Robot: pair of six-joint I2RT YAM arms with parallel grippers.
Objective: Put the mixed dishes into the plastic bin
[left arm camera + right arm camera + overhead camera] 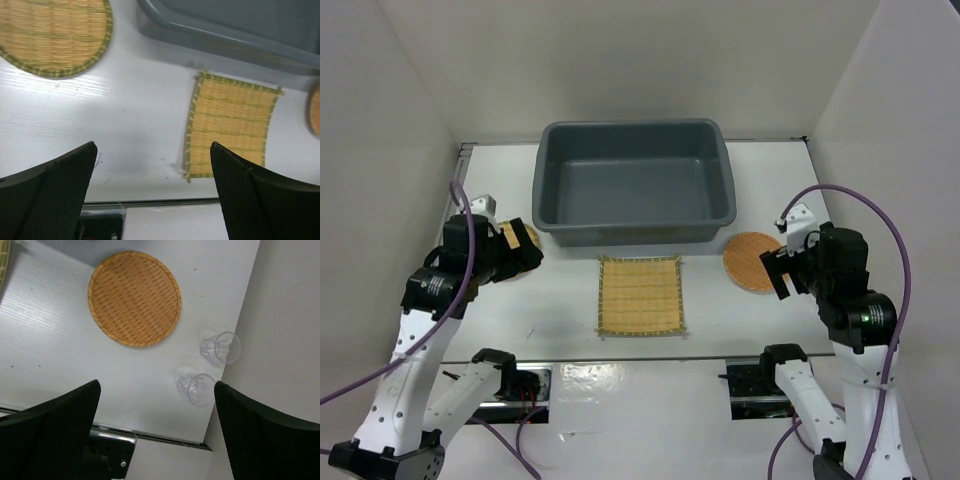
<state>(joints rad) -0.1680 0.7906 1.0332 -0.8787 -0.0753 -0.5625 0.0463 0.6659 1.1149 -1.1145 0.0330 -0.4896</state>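
Left gripper point(152, 147) and right gripper point(157, 385) hang wide open and empty above the desk point(560, 300), while the square mat point(640, 295), two round mats point(752, 260) and glass cups point(220, 347) sit outside the grey bin point(636, 232), and the thin flat mats could slip from a pinch.

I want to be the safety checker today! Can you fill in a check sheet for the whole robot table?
Surface: white table, a few tiny dark specks, no spills.
Job's things: grey plastic bin at the back, empty; square yellow mat in front of it; right woven disc and left woven disc on either side; clear glass cup and second glass cup by the right wall. All are outside the bin.
Clutter: nothing seen.
Grippers: left gripper and right gripper, jaws wide open, holding nothing.
Cables: left purple cable and right purple cable loop off the arms.
Surroundings: plain white walls on three sides.
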